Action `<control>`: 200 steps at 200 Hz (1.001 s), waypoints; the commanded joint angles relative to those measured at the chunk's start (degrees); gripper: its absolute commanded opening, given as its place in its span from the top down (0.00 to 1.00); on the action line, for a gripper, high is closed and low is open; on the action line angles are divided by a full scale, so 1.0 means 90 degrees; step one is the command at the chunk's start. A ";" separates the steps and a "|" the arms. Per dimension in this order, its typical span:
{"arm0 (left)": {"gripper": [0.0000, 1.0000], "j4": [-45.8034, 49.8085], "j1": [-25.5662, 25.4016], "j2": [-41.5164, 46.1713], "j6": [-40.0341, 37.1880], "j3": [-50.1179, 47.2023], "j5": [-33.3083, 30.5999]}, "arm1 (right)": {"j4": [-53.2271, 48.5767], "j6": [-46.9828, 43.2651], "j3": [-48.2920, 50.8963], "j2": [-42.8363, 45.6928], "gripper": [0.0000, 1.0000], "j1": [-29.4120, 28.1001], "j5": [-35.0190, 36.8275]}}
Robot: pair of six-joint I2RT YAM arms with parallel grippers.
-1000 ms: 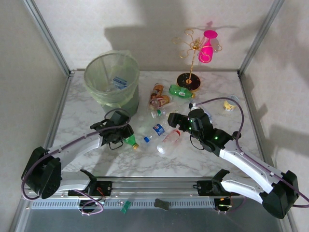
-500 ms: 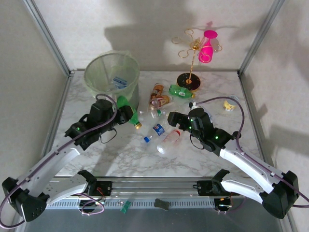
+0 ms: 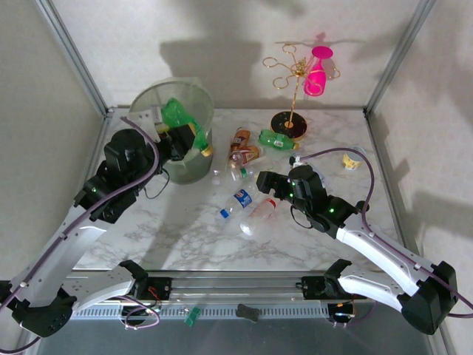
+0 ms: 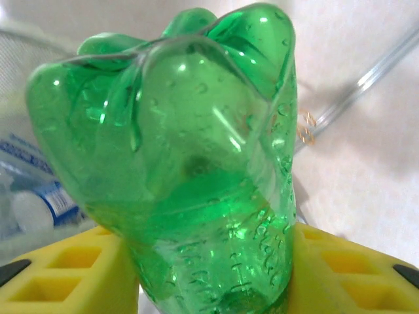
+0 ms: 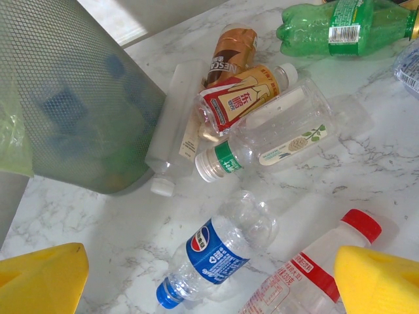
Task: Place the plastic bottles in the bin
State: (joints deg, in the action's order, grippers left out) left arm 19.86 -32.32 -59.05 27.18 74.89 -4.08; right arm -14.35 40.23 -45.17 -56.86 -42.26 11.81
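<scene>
The left arm has swung up from the marble table (image 3: pixel 185 229), bringing the green bottle (image 4: pixel 190 163) over the bin (image 3: pixel 191 164). The left gripper (image 3: pixel 177 137) is clamped on this bottle. The bottle's lower end is cut off in the left wrist view, and it screens the bin's inside, where one blue-labelled bottle (image 4: pixel 40 196) shows dimly.

The right gripper (image 5: pixel 209 281) is spread wide above the red-capped bottle (image 5: pixel 298 278), gripping nothing.

Seven bottles lie loose on the table. Besides the red-capped one, they are:
- the Pepsi bottle (image 5: pixel 213 252)
- the green-capped clear bottle (image 5: pixel 281 131)
- the white-capped clear bottle (image 5: pixel 177 124)
- the red-labelled bottle (image 5: pixel 239 95)
- the Nescafé bottle (image 5: pixel 229 55)
- the green labelled bottle (image 5: pixel 334 26)

An eighth bottle (image 5: pixel 409 69) is cut off at the frame's edge.
</scene>
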 commanded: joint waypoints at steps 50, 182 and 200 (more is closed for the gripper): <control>0.55 -0.0478 0.0963 -0.0952 0.0608 0.0518 -0.1752 | 0.0003 0.0009 0.0045 0.0100 0.03 0.0028 0.0053; 0.35 0.0089 0.1022 -0.2422 0.0796 0.0415 -0.1474 | 0.0092 -0.0021 -0.0040 -0.0104 0.03 0.0028 0.0036; 0.26 0.0128 0.1022 -0.2457 0.0805 0.0388 -0.1452 | 0.0092 -0.0015 -0.0050 -0.0108 0.03 0.0029 0.0022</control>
State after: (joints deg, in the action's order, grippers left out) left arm 19.64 -23.51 -80.23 34.70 79.50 -17.78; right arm -14.35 40.21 -45.15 -57.49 -42.26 11.94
